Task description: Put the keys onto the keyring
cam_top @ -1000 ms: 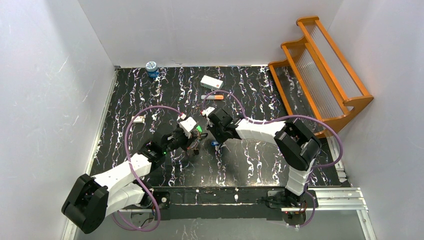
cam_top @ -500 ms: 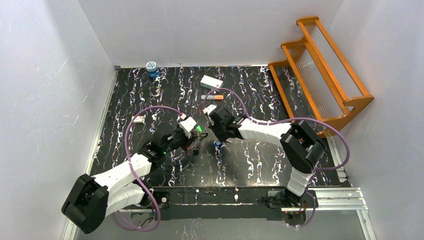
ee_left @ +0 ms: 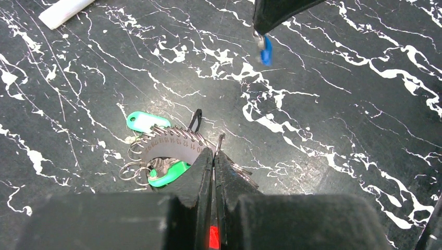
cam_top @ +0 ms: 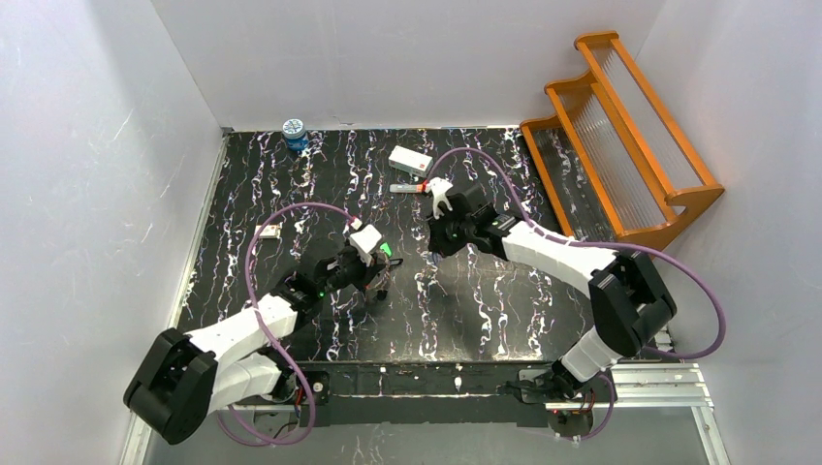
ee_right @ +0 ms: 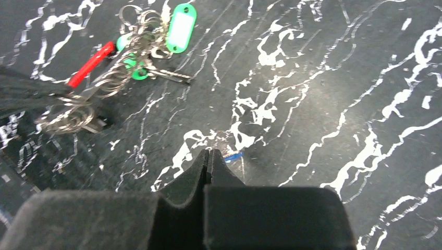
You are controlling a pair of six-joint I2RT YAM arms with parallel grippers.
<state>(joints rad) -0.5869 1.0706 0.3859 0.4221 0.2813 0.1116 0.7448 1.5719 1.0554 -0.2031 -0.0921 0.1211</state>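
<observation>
My left gripper (ee_left: 214, 151) is shut on the thin wire of the keyring (ee_left: 174, 147), low over the black marbled table; a red stretch of the loop shows between its jaws. On the ring hang several small split rings, a green tag (ee_left: 142, 121) and a green-headed key (ee_left: 168, 174). My right gripper (ee_right: 208, 152) is shut on the blue-headed key (ee_right: 233, 155), whose blue head pokes out beside its tips. In the left wrist view that blue key (ee_left: 266, 50) dangles above the table, beyond the ring. From above, the right gripper (cam_top: 433, 249) sits right of the left gripper (cam_top: 376, 280).
A white box (cam_top: 410, 160) and an orange-tipped marker (cam_top: 407, 187) lie behind the right wrist. A blue-lidded jar (cam_top: 294, 133) stands at the back left, and a small white piece (cam_top: 268, 231) lies at the left. An orange wooden rack (cam_top: 620, 145) fills the back right.
The right gripper closed on the blue key on the table, then lifted it. The left gripper kept its hold on the keyring, almost still.
</observation>
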